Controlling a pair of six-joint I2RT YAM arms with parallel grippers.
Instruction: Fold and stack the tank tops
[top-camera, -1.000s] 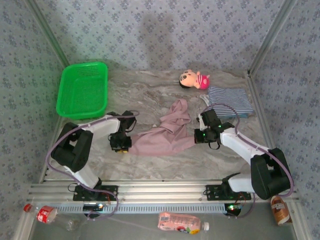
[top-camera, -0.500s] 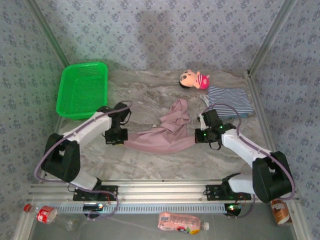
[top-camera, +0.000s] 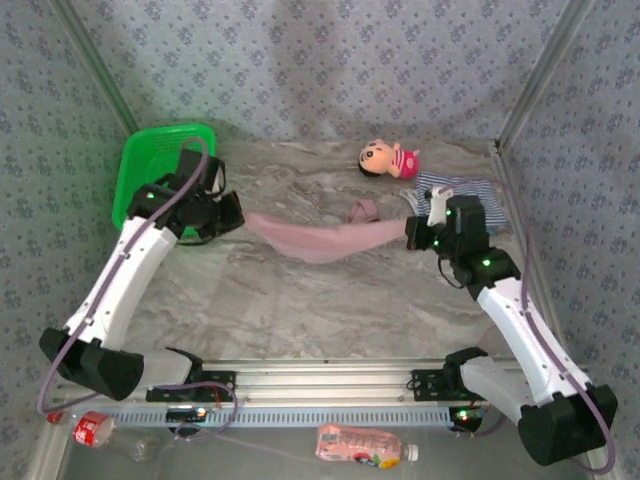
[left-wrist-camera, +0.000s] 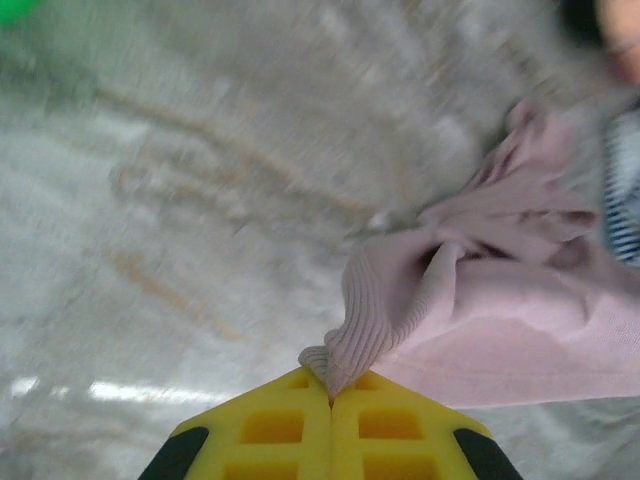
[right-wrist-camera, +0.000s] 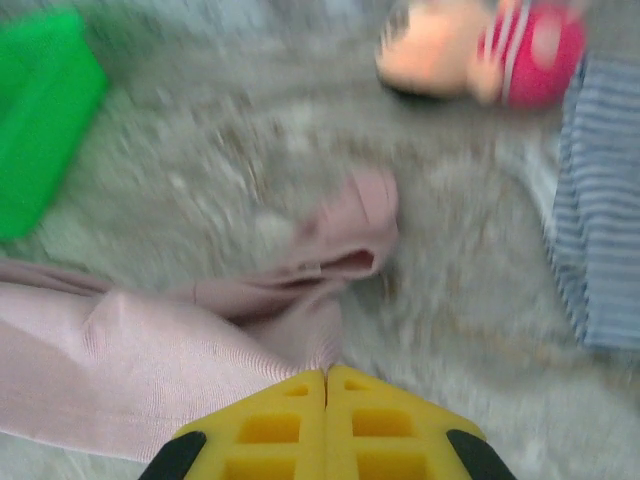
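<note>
The mauve-pink tank top (top-camera: 318, 239) hangs stretched between both arms above the table's middle. My left gripper (top-camera: 236, 214) is shut on its left corner, ribbed cloth (left-wrist-camera: 420, 300) pinched between the yellow fingers (left-wrist-camera: 270, 430). My right gripper (top-camera: 410, 232) is shut on the other corner, with the pink cloth (right-wrist-camera: 150, 370) spreading left from its fingers (right-wrist-camera: 390, 425). A loose strap end (top-camera: 361, 210) trails behind. The navy-and-white striped tank top (top-camera: 470, 195) lies folded at the back right, partly under the right arm, and shows as the striped top (right-wrist-camera: 605, 240) at the right wrist view's edge. The teal-blue top is just visible beneath the striped one.
A green basket (top-camera: 150, 170) stands at the back left, close behind the left gripper. A pink plush doll (top-camera: 388, 158) lies at the back, beside the striped top. Bottles (top-camera: 362, 446) lie below the table's near rail. Patterned walls close in three sides.
Both grippers have lifted and moved toward the back and apart, pulling the mauve-pink top off the table and stretching it into a taut band between them.
</note>
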